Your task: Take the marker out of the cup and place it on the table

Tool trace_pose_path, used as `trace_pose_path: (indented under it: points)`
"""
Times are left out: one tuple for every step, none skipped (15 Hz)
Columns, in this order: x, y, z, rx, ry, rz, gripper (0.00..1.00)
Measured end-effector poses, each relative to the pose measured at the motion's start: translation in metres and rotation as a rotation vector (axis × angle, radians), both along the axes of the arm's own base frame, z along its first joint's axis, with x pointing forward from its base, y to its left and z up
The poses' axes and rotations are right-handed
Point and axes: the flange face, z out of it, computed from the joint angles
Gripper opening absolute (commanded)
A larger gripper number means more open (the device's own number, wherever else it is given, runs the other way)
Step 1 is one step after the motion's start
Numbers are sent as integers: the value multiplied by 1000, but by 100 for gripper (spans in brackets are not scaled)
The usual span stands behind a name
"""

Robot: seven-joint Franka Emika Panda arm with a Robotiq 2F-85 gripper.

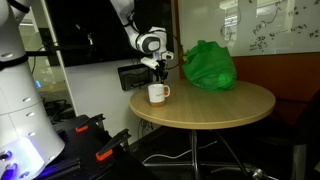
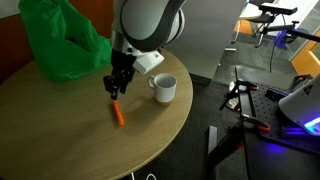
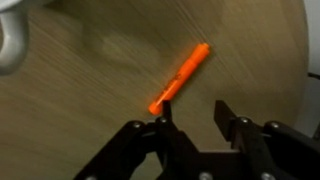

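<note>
An orange marker [image 3: 180,77] lies flat on the round wooden table [image 2: 60,125], also visible in an exterior view [image 2: 118,114]. A white cup [image 2: 163,88] stands upright to its side; it also shows in an exterior view [image 1: 157,93] and at the wrist view's edge [image 3: 10,45]. My gripper [image 3: 194,118] is open and empty, hovering just above the table, with the marker's lower end beside one fingertip. In an exterior view the gripper [image 2: 116,88] hangs over the marker, apart from it.
A crumpled green bag [image 2: 62,42] lies at the back of the table, also in an exterior view [image 1: 210,66]. The table edge [image 2: 175,135] curves close to the cup. Black and red equipment [image 1: 90,140] sits on the robot's stand beside the table.
</note>
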Motion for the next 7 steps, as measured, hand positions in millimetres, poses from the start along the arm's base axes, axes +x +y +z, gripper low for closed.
trace_pose_path:
  points:
    - [2, -2, 2, -15, -17, -13, 90]
    - [4, -4, 5, -29, -29, -23, 99]
    - [5, -5, 9, -41, -41, -30, 100]
    - [7, -5, 15, -50, -51, -33, 100]
    - [7, -5, 22, -54, -60, -35, 100]
    - [7, -5, 29, -56, -66, -37, 100]
    - [7, -5, 39, -56, -73, -37, 100]
